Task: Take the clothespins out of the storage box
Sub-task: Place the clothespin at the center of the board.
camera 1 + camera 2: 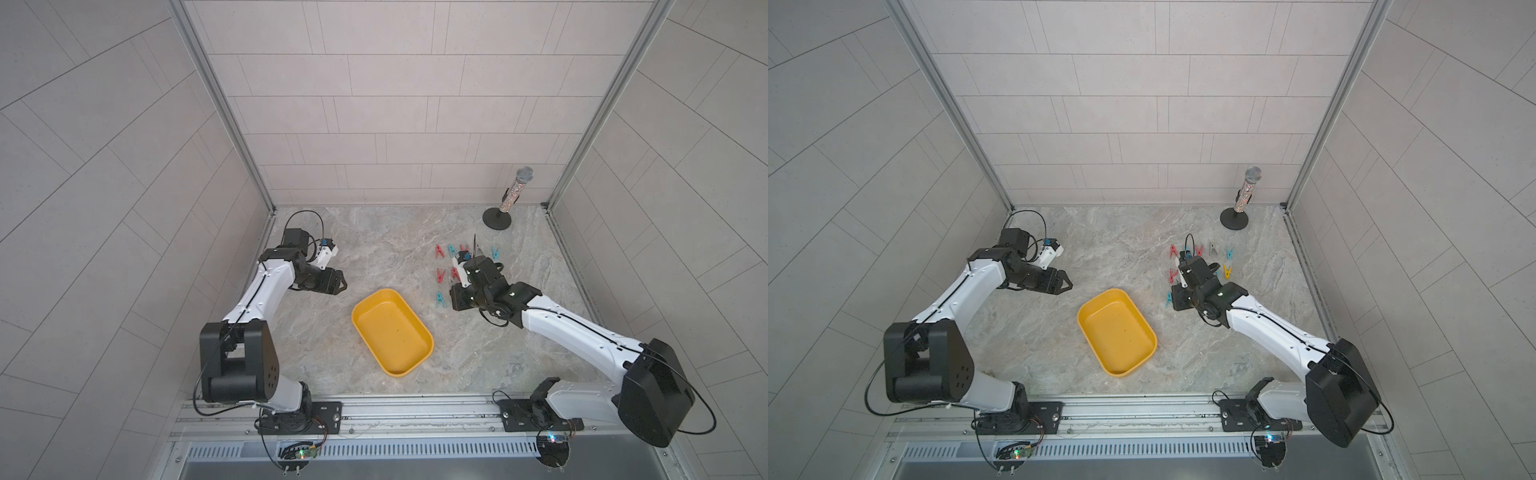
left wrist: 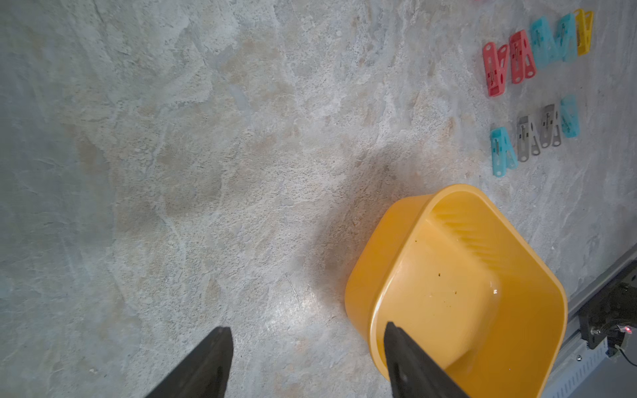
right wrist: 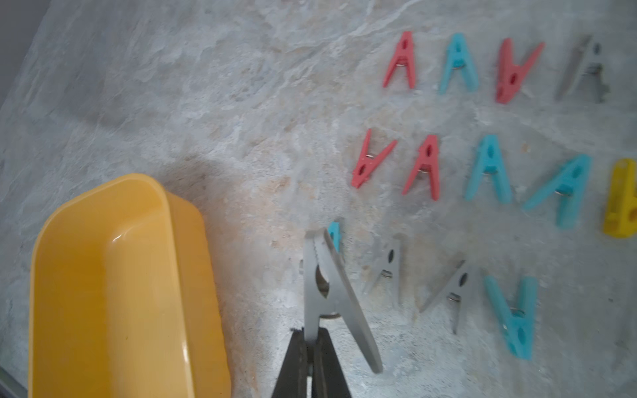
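Clothespins (image 3: 422,165) beside storage box (image 3: 188,262) | right gripper (image 3: 312,336) pinching grey clothespin (image 3: 339,303) | left gripper (image 2: 307,329) agape

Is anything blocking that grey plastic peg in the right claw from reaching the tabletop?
Nothing visible does. The grey plastic clothespin in the right gripper hangs over bare stone-patterned table, though a teal clothespin lies close by.

Glitter microphone (image 1: 515,189) upright on round black stand (image 1: 497,217), marbled tabletop (image 1: 374,249) corner.
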You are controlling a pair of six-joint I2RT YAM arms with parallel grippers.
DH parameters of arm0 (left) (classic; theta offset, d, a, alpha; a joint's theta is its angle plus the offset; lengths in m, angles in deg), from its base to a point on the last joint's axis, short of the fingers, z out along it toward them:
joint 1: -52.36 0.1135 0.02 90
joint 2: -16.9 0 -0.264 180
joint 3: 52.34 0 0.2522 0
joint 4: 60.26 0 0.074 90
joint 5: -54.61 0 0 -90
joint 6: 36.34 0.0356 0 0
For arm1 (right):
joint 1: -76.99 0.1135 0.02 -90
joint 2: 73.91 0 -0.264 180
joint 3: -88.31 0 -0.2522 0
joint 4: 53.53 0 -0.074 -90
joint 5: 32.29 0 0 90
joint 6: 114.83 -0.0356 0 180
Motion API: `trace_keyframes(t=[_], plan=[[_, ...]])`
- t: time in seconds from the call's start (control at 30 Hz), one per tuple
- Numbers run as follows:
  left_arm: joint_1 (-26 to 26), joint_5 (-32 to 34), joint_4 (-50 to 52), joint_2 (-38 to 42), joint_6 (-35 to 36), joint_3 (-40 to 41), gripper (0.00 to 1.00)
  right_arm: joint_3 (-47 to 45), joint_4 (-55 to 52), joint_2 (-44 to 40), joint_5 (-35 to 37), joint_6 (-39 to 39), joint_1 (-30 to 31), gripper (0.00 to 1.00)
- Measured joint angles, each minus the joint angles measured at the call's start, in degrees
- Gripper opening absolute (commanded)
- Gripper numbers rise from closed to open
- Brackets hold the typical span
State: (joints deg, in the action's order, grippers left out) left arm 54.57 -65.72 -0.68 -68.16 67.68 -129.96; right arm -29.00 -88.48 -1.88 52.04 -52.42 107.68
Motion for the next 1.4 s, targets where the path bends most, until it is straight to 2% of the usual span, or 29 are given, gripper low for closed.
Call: trace_keyframes(t=[0.23, 0.63, 1.0, 1.4], plan=[[0.0, 1.6, 0.0, 0.0, 0.0, 0.0, 0.76, -4.5, -2.6, -2.3, -0.7, -1.4, -12.1, 0.0], [0.0, 2.8, 0.0, -0.2, 0.0, 0.0, 0.76, -5.7, -5.1, -0.1, -3.8, 0.2, -23.6, 0.0], [0.0, 4.8, -0.1, -0.2, -0.2, 0.0, 0.76, -1.7, -6.9, 10.8, -6.0, 3.1, -29.3, 0.0], [0.0, 5.2, -0.1, -0.2, -0.2, 0.0, 0.76, 2.3, -5.7, 19.1, -6.4, 4.0, -29.6, 0.0]])
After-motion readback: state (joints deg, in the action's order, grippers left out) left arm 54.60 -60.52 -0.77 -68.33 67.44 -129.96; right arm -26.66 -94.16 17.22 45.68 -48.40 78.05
